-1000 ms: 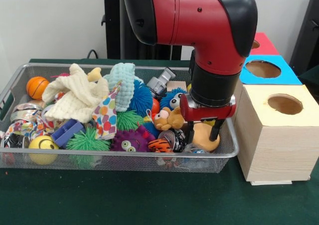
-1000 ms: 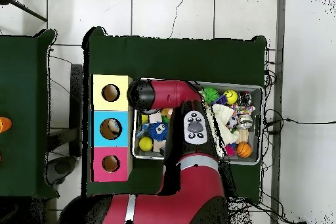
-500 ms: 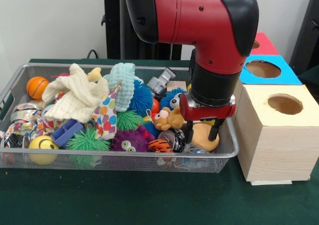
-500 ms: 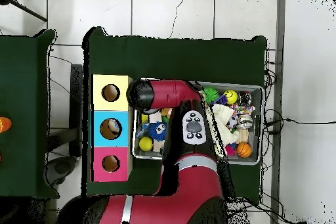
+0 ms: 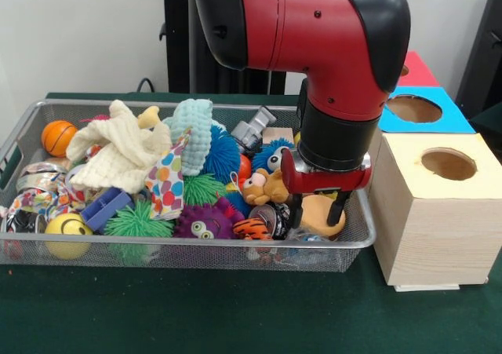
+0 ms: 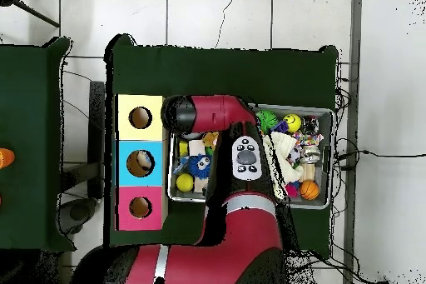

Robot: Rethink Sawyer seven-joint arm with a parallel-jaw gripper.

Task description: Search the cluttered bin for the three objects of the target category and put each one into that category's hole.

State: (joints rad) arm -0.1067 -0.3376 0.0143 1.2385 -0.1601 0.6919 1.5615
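Note:
A wire bin [image 5: 196, 248] holds a heap of toys: spiky balls, plush figures, cloths and small balls. My gripper [image 5: 318, 209] is down in the bin's right end, its two dark fingers [image 5: 339, 206] at the sides of a tan round toy [image 5: 320, 217], but it is open, not shut on that toy. A brown plush animal [image 5: 265, 187] and a blue googly-eyed plush [image 5: 272, 158] lie just left of it. In the overhead view the arm [image 6: 218, 118] covers the gripper and the tan toy. Three hole boxes stand beside the bin: cream [image 5: 439, 213], blue [image 5: 423, 109] and red [image 5: 416, 70].
An orange ball [image 5: 58, 136], a yellow smiley ball [image 5: 67, 235] and a cream cloth [image 5: 118, 146] fill the bin's left side. In the overhead view, the boxes appear as yellow [image 6: 125, 118], blue [image 6: 125, 163] and pink [image 6: 125, 207], left of the bin [image 6: 331, 131].
The arm's elbow has shifted a little over the bin in the overhead view. The gripper stays around the tan toy, which has barely moved.

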